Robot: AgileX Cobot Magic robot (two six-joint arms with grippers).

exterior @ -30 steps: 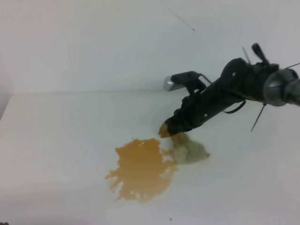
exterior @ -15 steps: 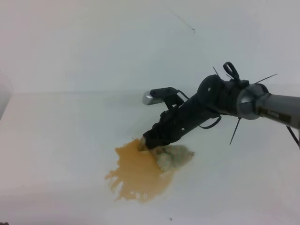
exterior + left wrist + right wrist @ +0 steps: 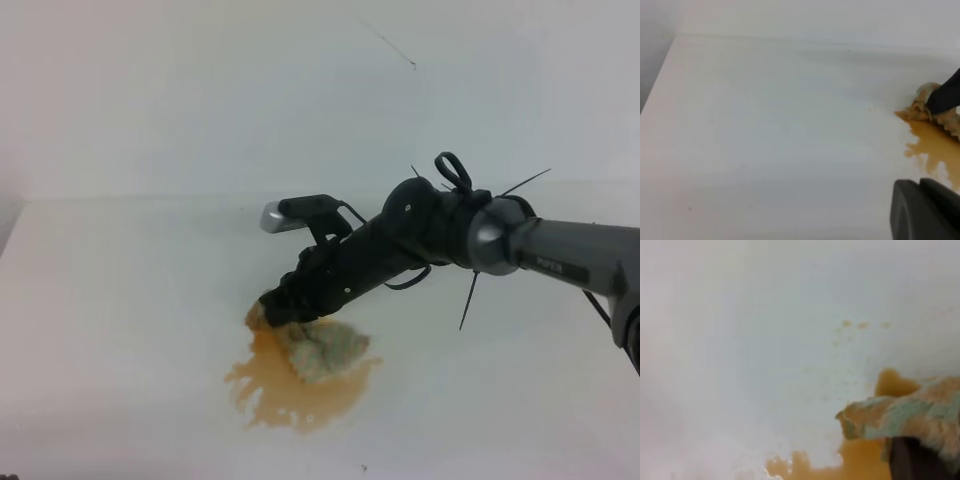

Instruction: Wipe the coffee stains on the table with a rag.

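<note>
I'm mid-wipe: my right hand grips the rag on the coffee stains, so next I drag toward 9 o'clock across the worktop.

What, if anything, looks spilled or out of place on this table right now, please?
An orange-brown puddle of coffee stains lies on the white table, its edges ragged and splattered. The right gripper presses a stained rag onto its upper part. Small stray droplets dot the table beyond the puddle. Nothing else stands out.
</note>
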